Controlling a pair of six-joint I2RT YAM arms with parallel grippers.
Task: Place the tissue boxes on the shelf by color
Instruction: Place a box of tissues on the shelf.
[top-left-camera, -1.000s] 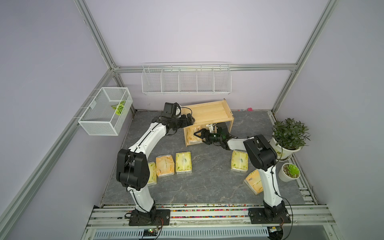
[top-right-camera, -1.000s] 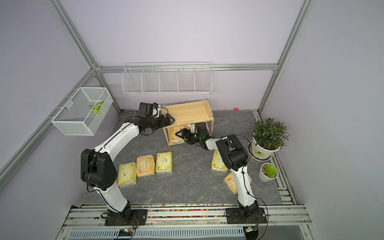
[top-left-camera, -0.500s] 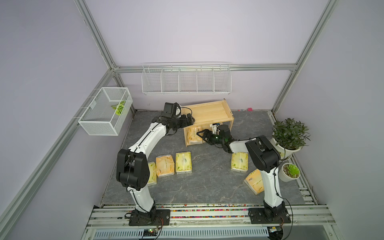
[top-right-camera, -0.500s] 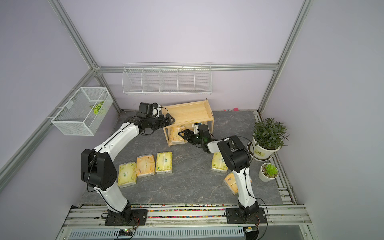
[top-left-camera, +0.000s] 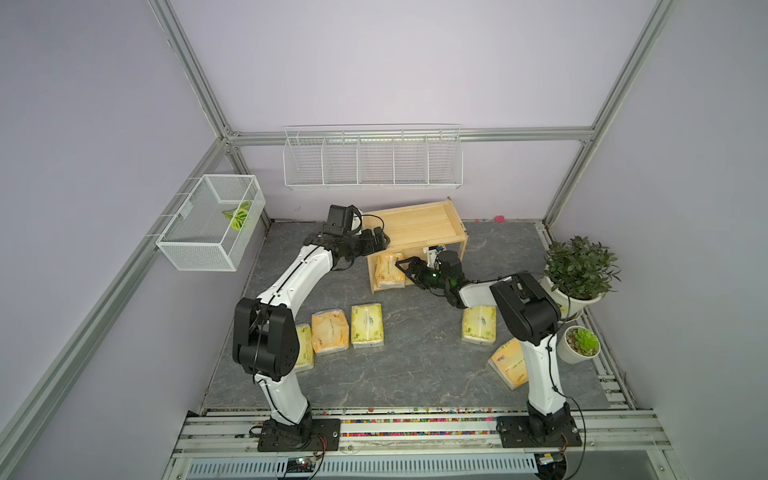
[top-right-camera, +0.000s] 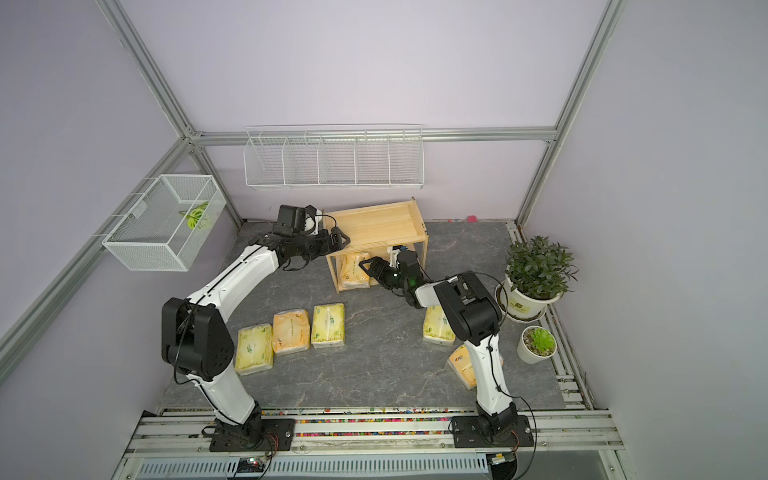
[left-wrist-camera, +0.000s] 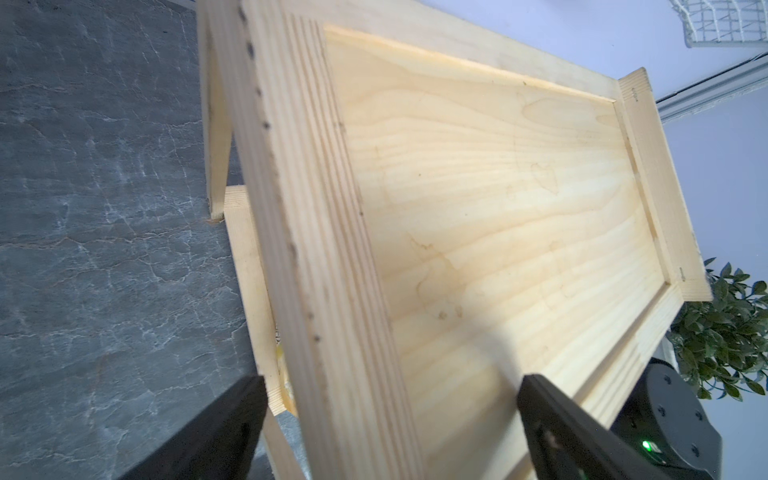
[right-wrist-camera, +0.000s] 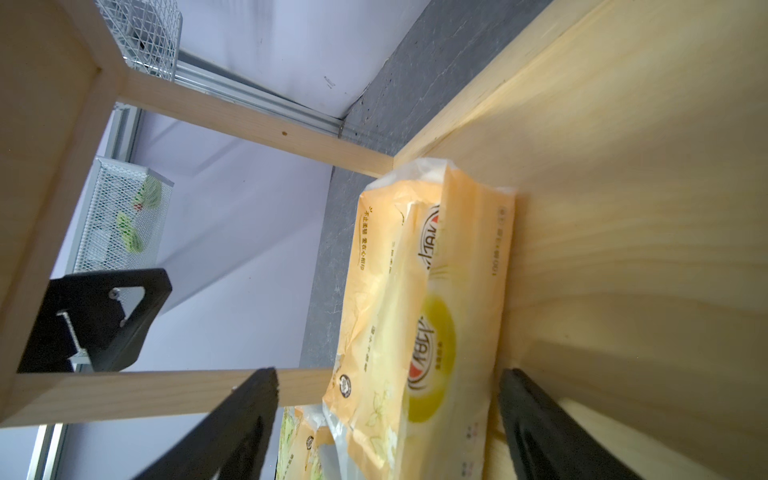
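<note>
Although lilac walls (top-left-camera: 374, 62) and an aluminium frame (top-left-camera: 191, 70) close it in on 3 sides, the dark grey marbled worktop (top-left-camera: 415, 374) lies open to both top views. A white wire rack (top-left-camera: 372, 160) hangs on the back wall, a white mesh basket (top-left-camera: 203, 232) on the left wall, and 2 potted plants (top-left-camera: 579, 266) stand at the worktop's right edge. The wooden shelf (top-left-camera: 415, 226) stands at the middle of the back edge, with 1 orange pack (top-left-camera: 388, 272) on its lower tier at the left end. Of the other tissue boxes, 3 lie in a row toward the front left corner: a yellow-green pack (top-left-camera: 304, 347), an orange one (top-left-camera: 329, 337) and another yellow-green one (top-left-camera: 367, 325). Another 2 lie toward the right edge, a yellow-green one (top-left-camera: 479, 330) and an orange one (top-left-camera: 509, 368) partly behind the right arm (top-left-camera: 536, 332). Both top views show the left arm (top-right-camera: 232, 278) reaching to the shelf's left end and the right arm to the lower tier's open front, yet the jaws are too small there to judge. The left wrist view shows the left jaws apart, astride the rim of the top tray (left-wrist-camera: 498, 208). The right wrist view shows the right jaws apart with the shelved pack (right-wrist-camera: 415, 311) between them, whether touching I cannot tell, and 1 black finger (right-wrist-camera: 95, 320) of the left arm at the shelf's top edge.
</note>
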